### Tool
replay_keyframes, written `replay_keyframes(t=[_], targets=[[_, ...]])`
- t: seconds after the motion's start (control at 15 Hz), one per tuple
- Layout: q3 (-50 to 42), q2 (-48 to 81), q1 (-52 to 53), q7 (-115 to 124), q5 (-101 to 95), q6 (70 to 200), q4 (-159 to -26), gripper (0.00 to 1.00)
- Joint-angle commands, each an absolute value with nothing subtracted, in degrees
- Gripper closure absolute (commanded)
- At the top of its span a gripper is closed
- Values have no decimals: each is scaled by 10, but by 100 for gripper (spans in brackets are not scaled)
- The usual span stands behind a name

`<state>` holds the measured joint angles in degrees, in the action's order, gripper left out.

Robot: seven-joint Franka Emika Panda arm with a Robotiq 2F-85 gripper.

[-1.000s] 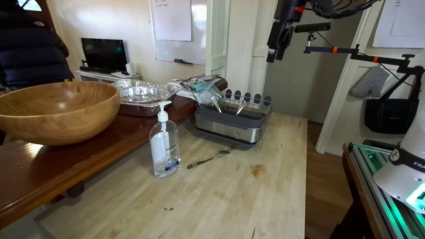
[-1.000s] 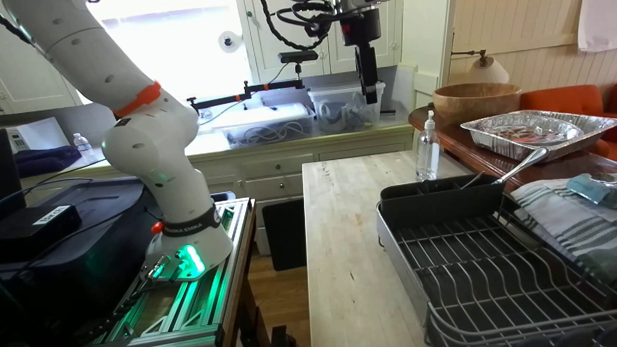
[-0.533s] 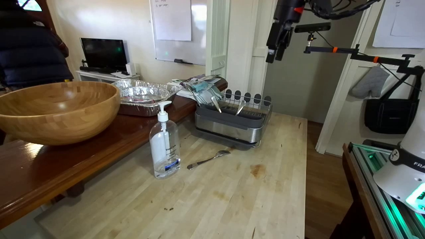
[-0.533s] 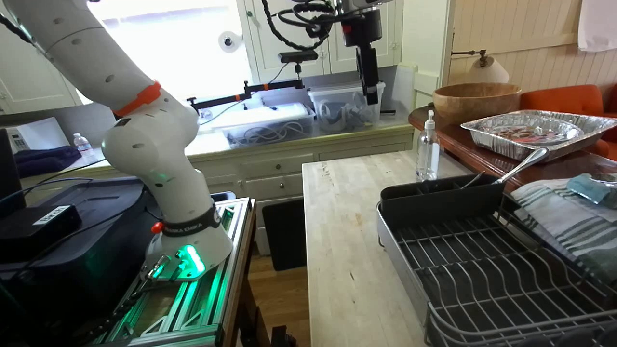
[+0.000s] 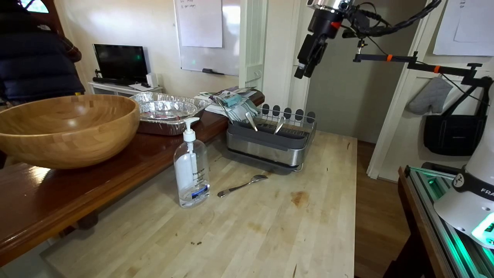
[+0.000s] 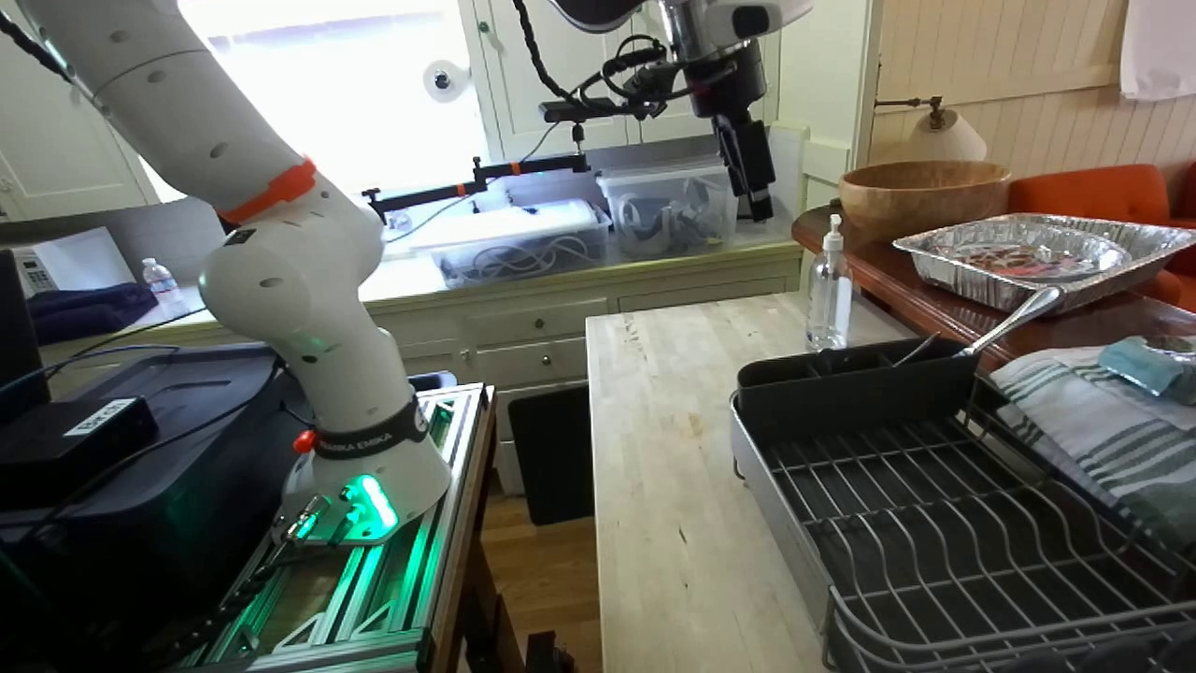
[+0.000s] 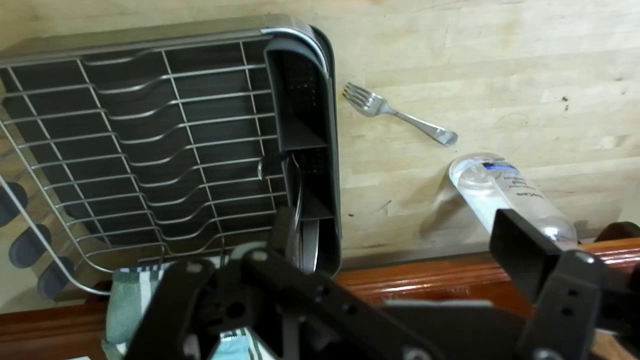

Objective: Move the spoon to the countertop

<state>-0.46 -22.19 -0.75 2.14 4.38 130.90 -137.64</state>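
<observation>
Wrist view: gripper is hovering, jaws spread wide, released; fork is lying on countertop right of dish rack, pump bottle standing near its handle.

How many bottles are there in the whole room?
2 that I can see: the clear pump bottle on the pale countertop, near the reddish-brown tabletop, and a small bottle beside a dark cloth. More may be hidden.

Wooden bowl near foil tray; pump bottle upright.
</observation>
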Motion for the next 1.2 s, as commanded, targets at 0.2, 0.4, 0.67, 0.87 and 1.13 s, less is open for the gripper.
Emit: replay_keyframes(t=[0.2, 0.4, 0.67, 0.87, 1.13], targets=[[-59, -185, 18, -86, 136, 1438, -1425, 0], [-82, -157, 27, -137, 181, 1469, -1434, 0], [-95, -111, 26, -182, 211, 1502, -1435, 0], [-93, -72, 15, -188, 217, 1539, -1428, 0], [-85, -79, 7, -172, 200, 1529, -1430, 0]])
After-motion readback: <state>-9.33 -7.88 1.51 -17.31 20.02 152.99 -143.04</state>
